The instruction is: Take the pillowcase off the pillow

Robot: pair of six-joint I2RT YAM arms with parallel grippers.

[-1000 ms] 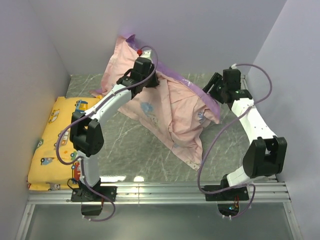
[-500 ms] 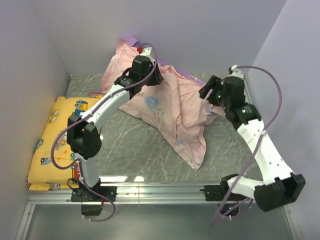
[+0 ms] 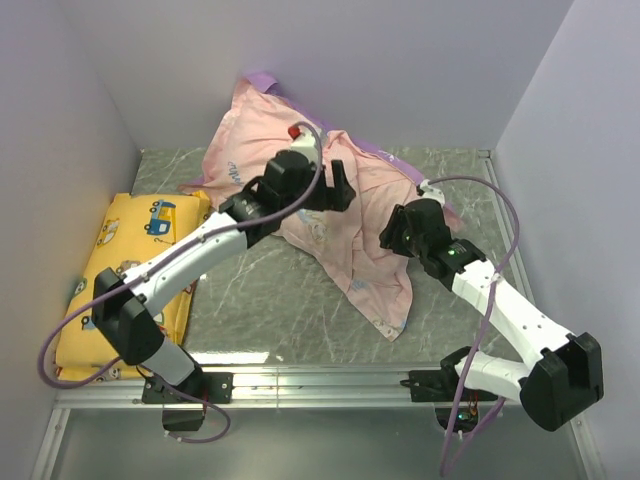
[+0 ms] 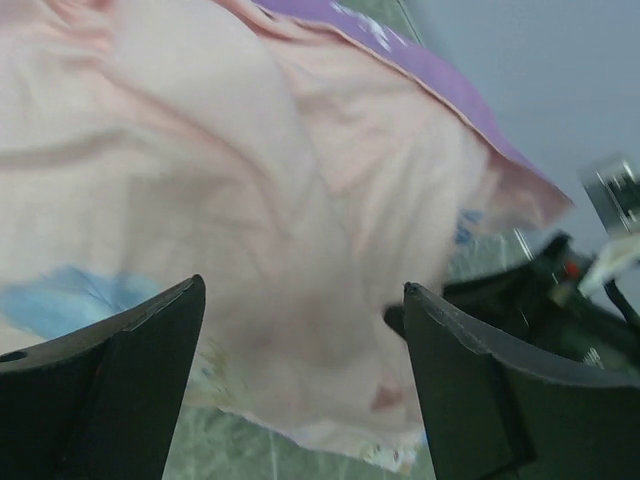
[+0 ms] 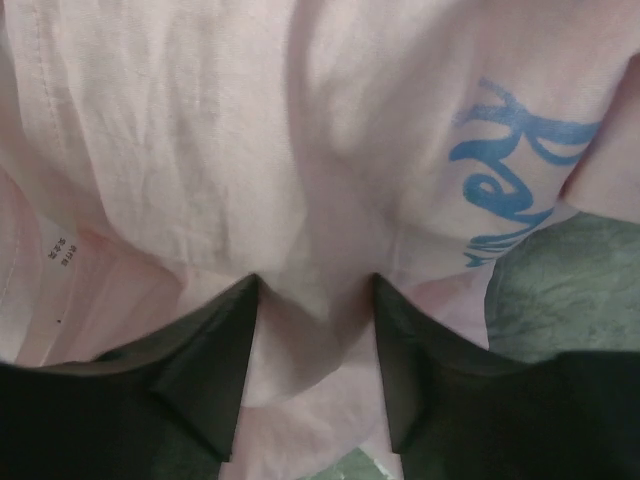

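Pillowcase (image 3: 365, 255) lies worktop (image 3: 260, 290) centre to 12 o'clock; pillow unseen. L end effector (image 4: 300, 290) spread, empty; R end effector (image 5: 312, 285) straddles a fold, grip unclear. Risk: thin cloth slips, or pillow drags along.

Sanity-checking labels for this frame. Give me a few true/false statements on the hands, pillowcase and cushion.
1. The left hand is open, with nothing between its fingers. True.
2. The yellow cushion lies on the right side. False: it lies on the left.
3. The right hand has pillowcase fabric between its fingers. True.
4. The pillowcase is folded flat at the near edge. False: it lies crumpled toward the far side.
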